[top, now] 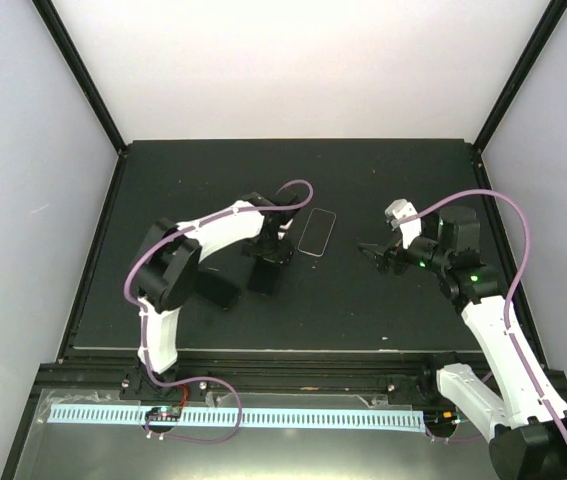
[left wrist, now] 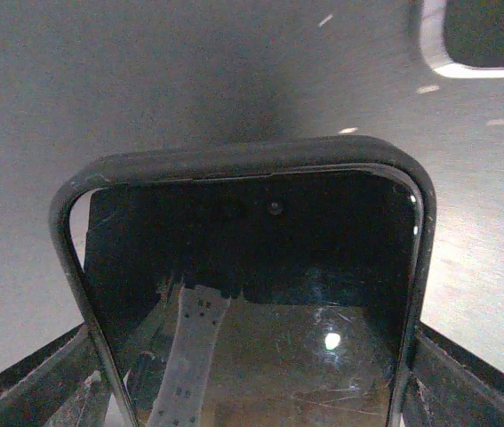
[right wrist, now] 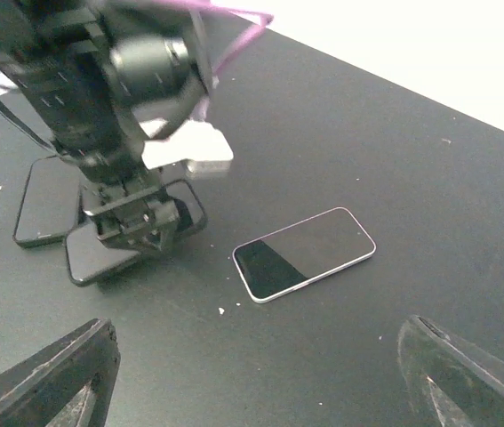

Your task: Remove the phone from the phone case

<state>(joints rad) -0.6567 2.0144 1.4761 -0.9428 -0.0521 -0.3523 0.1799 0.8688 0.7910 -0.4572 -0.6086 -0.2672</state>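
Over the black worktop [top: 383,180] the left claw carries the phone case [left wrist: 234,158] left of centre, with the phone [left wrist: 260,258] seated inside it, screen up. The left claw [left wrist: 252,334] straddles the case's long edges, pinching them. The right claw [right wrist: 256,334] hangs spread and empty. Best to pin the rim only, so the other claw can peel a corner free.

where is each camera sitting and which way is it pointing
top external: above and behind the bases, looking down on the table; both arms show
left wrist: on left arm, looking down at the cased phone; left fingers at bottom corners
right wrist: on right arm, looking across at the left end effector; right fingers low
shared: the light-rimmed phone in all three
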